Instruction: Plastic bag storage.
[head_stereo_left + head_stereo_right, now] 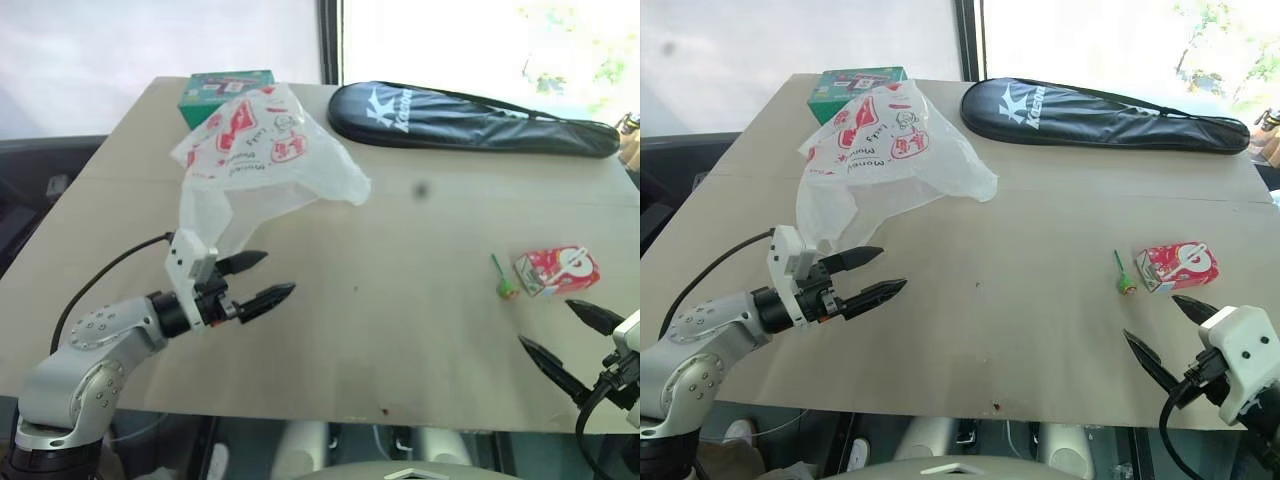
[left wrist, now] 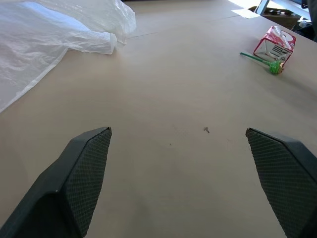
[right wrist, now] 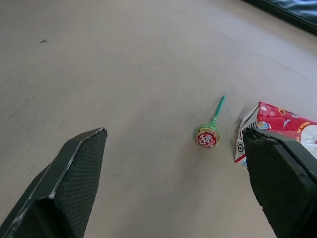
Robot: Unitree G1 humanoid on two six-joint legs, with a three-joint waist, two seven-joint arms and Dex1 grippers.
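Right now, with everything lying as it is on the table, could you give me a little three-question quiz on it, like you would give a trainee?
1. True or false: the left claw is gripping the thin translucent white plastic bag with red print.
2. Which thing lies closest to the small red-and-white carton?
A. the green box
B. the green-sticked lollipop
C. the long black racket cover
3. Fill in: both the left claw and the right claw have their jaws ____.

Key: 1 false, it is open and short of the bag; 2 B; 3 open.
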